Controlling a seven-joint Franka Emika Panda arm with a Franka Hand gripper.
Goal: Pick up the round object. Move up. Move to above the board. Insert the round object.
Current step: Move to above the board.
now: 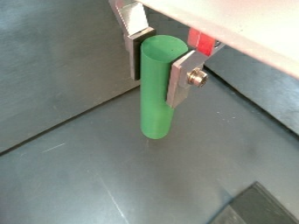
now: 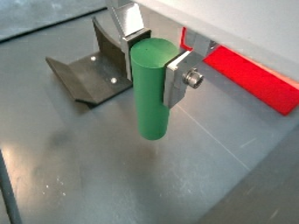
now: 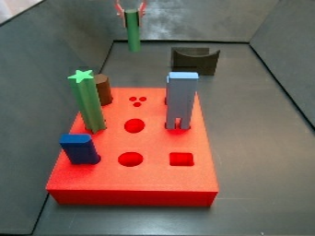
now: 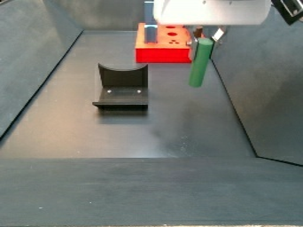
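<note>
Green peg, the round object (image 1: 156, 87): slim cylinder, upright, clamped near its top between the gripper's (image 2: 149, 59) two silver fingers and hanging clear of the grey floor (image 2: 140, 184) in both wrist views.

Gripper, seen in a side view (image 3: 132, 9): high, beyond the far edge of the board (image 3: 135, 180), peg (image 3: 133, 32) hanging below it.

Board: red, flat; round holes (image 3: 133, 125) open at its middle. On it stand a green star-topped post (image 3: 87, 100), a blue block (image 3: 181, 99), a short blue piece (image 3: 79, 147) and a dark brown cylinder (image 3: 103, 89).

Fixture (image 3: 194, 60): beside the board's far corner.

Risk, judged: low travel would strike the tall posts; a tilted peg would jam at the hole's rim.
</note>
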